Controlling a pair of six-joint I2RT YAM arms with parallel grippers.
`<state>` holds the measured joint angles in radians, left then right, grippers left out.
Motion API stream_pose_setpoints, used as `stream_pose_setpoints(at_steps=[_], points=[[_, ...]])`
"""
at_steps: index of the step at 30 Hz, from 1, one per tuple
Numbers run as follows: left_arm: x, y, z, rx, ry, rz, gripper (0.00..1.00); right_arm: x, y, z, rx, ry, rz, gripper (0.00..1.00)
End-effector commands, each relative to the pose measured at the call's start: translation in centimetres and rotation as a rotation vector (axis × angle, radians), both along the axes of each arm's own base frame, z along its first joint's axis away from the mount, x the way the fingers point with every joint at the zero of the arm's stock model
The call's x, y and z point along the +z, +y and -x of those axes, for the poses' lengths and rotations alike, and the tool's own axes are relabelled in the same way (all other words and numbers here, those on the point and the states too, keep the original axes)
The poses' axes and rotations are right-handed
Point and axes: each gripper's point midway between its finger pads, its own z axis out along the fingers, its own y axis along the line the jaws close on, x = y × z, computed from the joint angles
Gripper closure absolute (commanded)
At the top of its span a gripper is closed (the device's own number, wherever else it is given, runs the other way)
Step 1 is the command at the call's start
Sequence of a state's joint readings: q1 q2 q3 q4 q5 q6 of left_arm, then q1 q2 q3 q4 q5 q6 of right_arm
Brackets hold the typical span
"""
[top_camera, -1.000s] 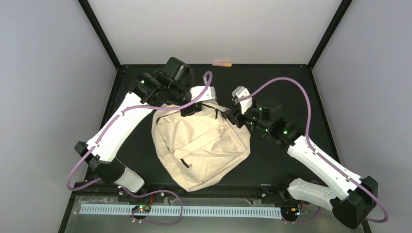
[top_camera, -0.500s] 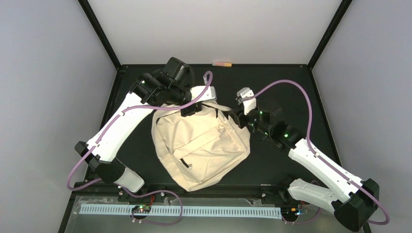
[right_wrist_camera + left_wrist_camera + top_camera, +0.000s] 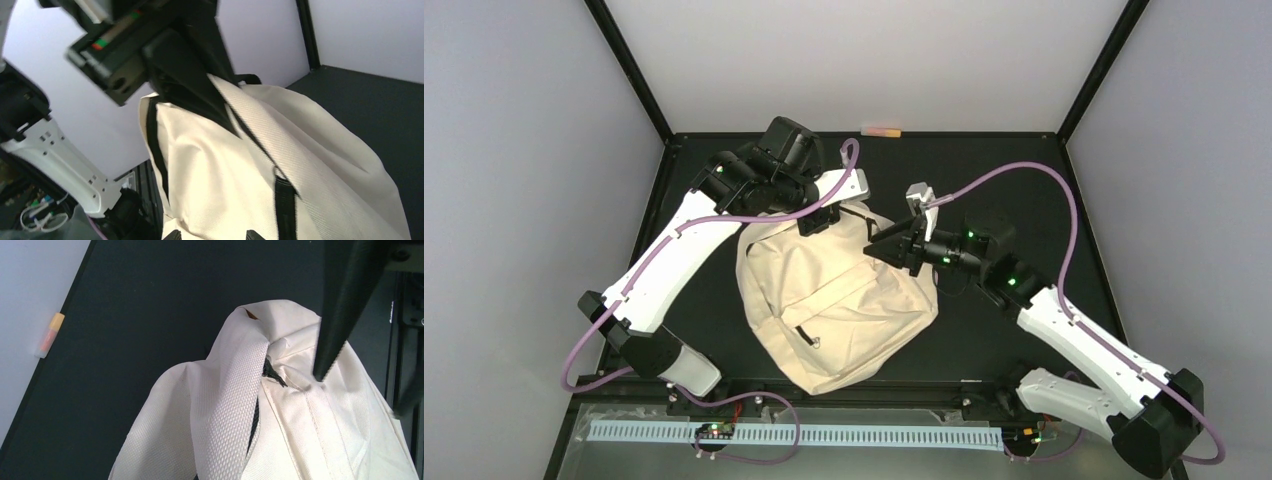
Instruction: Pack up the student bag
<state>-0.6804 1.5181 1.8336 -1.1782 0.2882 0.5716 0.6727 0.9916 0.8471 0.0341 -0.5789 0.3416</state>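
Top external view is showing the cream student bag (image 3: pixel 834 300) lying mid-worktop (image 3: pixel 1024 180), its top end raised toward the far side. Left pincer (image 3: pixel 819 222) is clamping shut on that top fabric. Right pincer (image 3: pixel 884 246) is hanging part-open just beside the bag's top right corner, and whether it is touching, I cannot tell. Pale walls (image 3: pixel 874 60) and black corner posts (image 3: pixel 629 70) are boxing in the matte black surface, and a small orange tube (image 3: pixel 882 129) is resting at its far edge.

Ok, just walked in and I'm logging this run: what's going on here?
The left gripper is shut on the webbing at the top of the student bag, pulling that end up. The right gripper, jaws apart, is at the bag's upper right side, close by, with no grip showing. The rest of the bag lies on the black table.
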Motion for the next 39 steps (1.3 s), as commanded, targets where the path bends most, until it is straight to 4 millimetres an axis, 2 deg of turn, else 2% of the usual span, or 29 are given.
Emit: stream_pose_setpoints(at_steps=[1, 3, 7, 11, 15, 20, 25, 28, 30, 34, 36, 39], points=[[2.8, 0.3, 0.7, 0.011, -0.054, 0.069, 0.98, 0.7, -0.2, -2.1, -0.108, 0.101, -0.112, 0.66], [3.1, 0.3, 0.9, 0.005, -0.056, 0.078, 0.99, -0.2, 0.1, -3.5, -0.155, 0.147, -0.111, 0.66], [3.3, 0.3, 1.1, -0.002, -0.058, 0.086, 0.98, -0.8, -0.2, -5.2, -0.239, 0.169, -0.111, 0.66], [3.4, 0.1, 1.3, -0.015, -0.051, 0.094, 0.98, -0.8, -0.5, -5.7, -0.274, 0.143, -0.1, 0.62], [3.4, -0.2, 1.3, -0.025, -0.041, 0.104, 0.98, -0.7, 0.9, -5.3, -0.207, 0.138, -0.119, 0.58], [3.6, -0.4, 1.5, -0.031, -0.038, 0.115, 0.98, -0.1, 2.3, -5.2, -0.172, 0.137, -0.147, 0.68], [3.5, -0.2, 1.6, -0.033, -0.037, 0.106, 0.98, 0.2, 1.5, -5.6, -0.227, 0.126, -0.173, 0.8], [3.4, -0.1, 1.6, -0.034, -0.036, 0.104, 0.98, -0.2, 1.1, -5.8, -0.249, 0.126, -0.167, 0.97], [3.5, -0.1, 1.6, -0.033, -0.042, 0.102, 0.98, -0.5, 0.7, -5.8, -0.271, 0.124, -0.156, 0.99], [4.1, 0.4, 1.3, -0.014, -0.069, 0.088, 0.98, -2.4, -1.2, -6.3, -0.379, 0.108, -0.048, 0.99], [4.5, 0.9, 0.8, 0.013, -0.1, 0.073, 0.98, -4.5, -2.7, -6.8, -0.453, 0.093, 0.074, 0.99], [5.0, 1.6, 0.2, 0.039, -0.137, 0.052, 0.99, -9.0, -5.6, -7.1, -0.552, 0.094, 0.277, 0.99]])
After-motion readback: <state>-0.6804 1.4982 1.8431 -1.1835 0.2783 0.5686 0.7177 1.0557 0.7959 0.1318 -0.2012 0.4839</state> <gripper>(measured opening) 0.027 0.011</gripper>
